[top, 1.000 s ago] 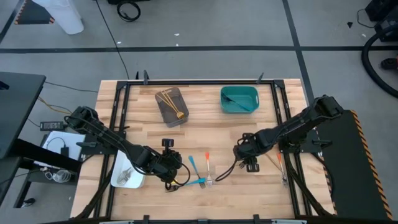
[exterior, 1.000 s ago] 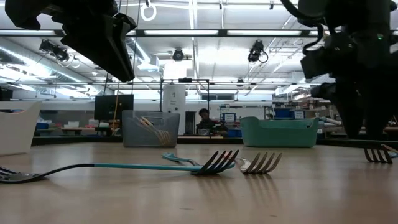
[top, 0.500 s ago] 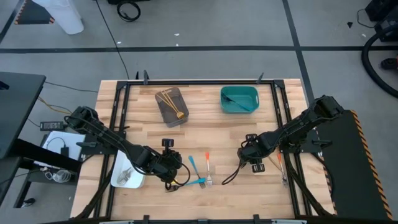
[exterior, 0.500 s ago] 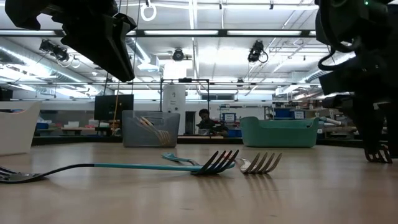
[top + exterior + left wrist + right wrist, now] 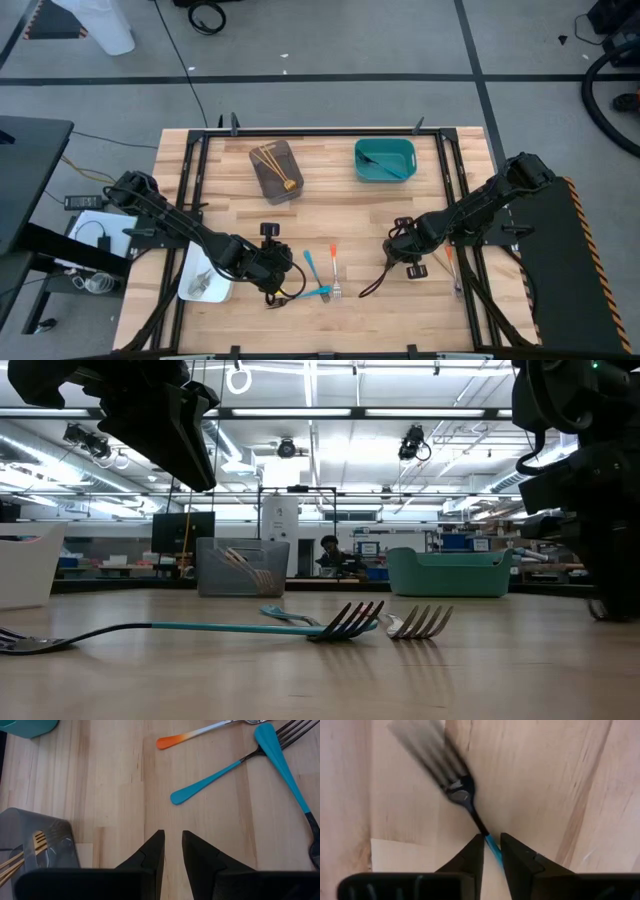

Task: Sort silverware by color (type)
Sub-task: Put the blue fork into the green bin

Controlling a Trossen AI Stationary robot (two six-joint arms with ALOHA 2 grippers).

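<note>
My right gripper (image 5: 410, 258) stands low over the table's right half, shut on a fork with a dark head and a blue handle (image 5: 462, 787). My left gripper (image 5: 277, 268) hangs above the near left part with its fingers (image 5: 150, 855) close together and nothing between them. Just to its right lie an orange-handled fork (image 5: 335, 268) and two blue-handled forks (image 5: 310, 264) (image 5: 314, 293), flat on the wood. The left wrist view shows their handles (image 5: 200, 732) (image 5: 215, 775) (image 5: 282, 765). My right gripper pinches the fork's blue handle (image 5: 492, 846) between its two fingers, right where the handle meets the dark neck. The fingers come from above, pointing down, and lie across the handle. The dark tines (image 5: 427, 750) stick out ahead of the fingers, blurred.
A grey tray (image 5: 277, 172) with gold forks and a teal tray (image 5: 385, 160) with a blue fork stand at the far side. A white tray (image 5: 205, 280) with silver forks sits near left. Another orange-handled fork (image 5: 452, 265) lies beside my right gripper.
My right gripper has sunk to the table, shifted a little toward the right edge, and its fingers have closed on the fork's handle. The fork tines that showed by it in the low view are now behind the gripper.
</note>
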